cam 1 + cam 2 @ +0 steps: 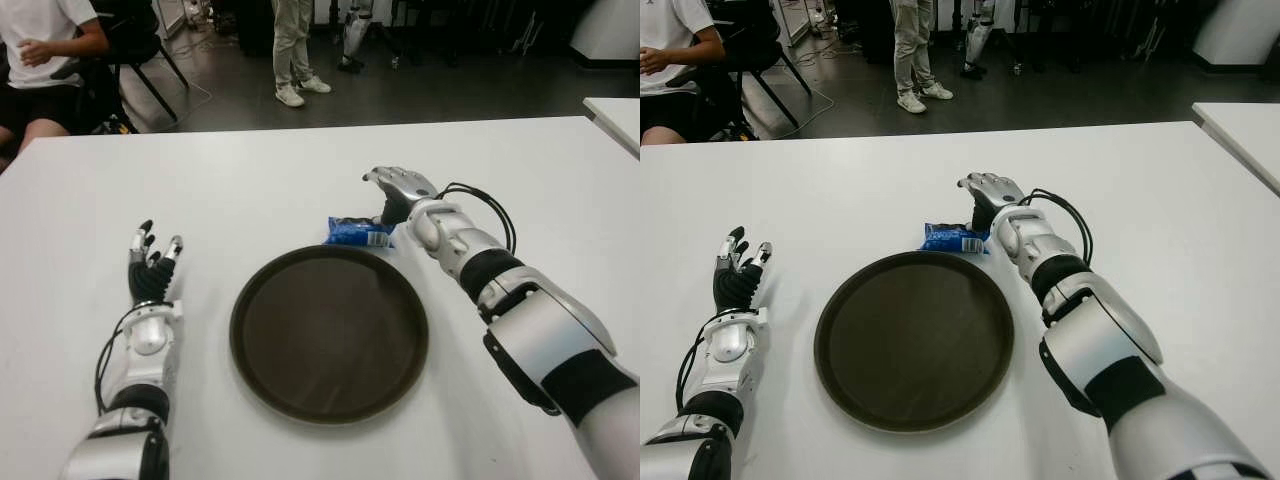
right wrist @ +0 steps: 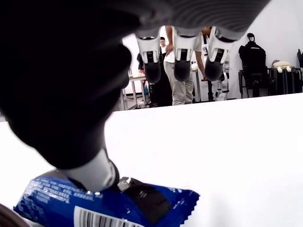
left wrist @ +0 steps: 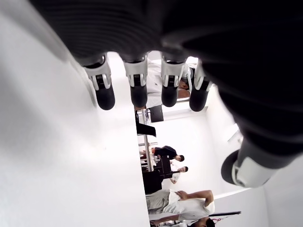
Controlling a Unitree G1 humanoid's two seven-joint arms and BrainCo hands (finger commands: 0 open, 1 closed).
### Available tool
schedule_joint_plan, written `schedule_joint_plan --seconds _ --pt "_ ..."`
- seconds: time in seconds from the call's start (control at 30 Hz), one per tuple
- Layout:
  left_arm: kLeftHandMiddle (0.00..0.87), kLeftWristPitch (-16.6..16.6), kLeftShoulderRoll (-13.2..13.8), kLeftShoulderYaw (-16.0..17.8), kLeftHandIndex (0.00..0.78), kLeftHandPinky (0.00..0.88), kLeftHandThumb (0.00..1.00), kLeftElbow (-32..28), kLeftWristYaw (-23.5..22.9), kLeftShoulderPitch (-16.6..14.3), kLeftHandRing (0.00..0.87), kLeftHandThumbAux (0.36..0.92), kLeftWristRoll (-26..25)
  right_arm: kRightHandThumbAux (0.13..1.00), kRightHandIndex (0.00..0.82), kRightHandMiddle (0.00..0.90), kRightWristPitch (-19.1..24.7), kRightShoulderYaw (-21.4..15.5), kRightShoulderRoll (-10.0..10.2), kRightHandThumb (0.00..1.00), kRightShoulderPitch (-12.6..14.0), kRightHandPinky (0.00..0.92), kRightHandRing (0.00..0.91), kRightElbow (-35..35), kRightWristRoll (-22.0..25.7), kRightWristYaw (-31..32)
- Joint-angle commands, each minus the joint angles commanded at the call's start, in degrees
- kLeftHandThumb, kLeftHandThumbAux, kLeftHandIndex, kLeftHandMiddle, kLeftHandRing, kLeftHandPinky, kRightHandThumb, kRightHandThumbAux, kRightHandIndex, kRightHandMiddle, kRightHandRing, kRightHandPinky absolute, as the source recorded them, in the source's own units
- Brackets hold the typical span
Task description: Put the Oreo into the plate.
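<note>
No legible wording on anything we can see.

We find print only on the blue Oreo packet (image 2: 109, 205): a white barcode panel with black bars and rows of tiny white lettering on its side, none of which we can read. In the eye views the same packet (image 1: 358, 233) shows a pale label patch, also unreadable to us.

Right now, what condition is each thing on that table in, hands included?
Oreo packet: sealed, lying flat on the table just beyond the plate's far rim, not in the plate.
Plate: upright, nothing in it.
Right hand: over the packet, fingers open, thumb tip at the wrapper, no grasp yet.
Left hand: left of the plate, fingers spread, holding nothing.
Table: white, bare around these things.
</note>
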Motion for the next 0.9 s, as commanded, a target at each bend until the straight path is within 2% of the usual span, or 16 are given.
schedule_joint_plan --seconds 0.2,0.67,0.9 --pt "0.019 -0.2 -0.3 0.0 0.018 0.000 0.341 -0.2 0.4 0.0 0.000 0.579 -0.1 0.807 0.000 0.000 -0.4 0.0 0.1 0.290 0.0 0.005 0.000 0.0 -0.1 0.0" --pt "0.012 0.2 0.1 -0.4 0.018 0.000 0.320 0.0 1.0 -0.1 0.000 0.590 0.5 0.837 0.000 0.000 -2.2 0.6 0.5 0.295 -0.3 0.022 0.000 -0.9 -0.2 -1.5" --pt "0.009 0.1 -0.2 -0.1 0.009 0.000 0.343 0.2 0.5 -0.2 0.000 0.591 0.0 0.845 0.000 0.000 -3.0 0.5 0.0 0.249 -1.2 0.002 0.000 -1.1 -0.3 -1.8"
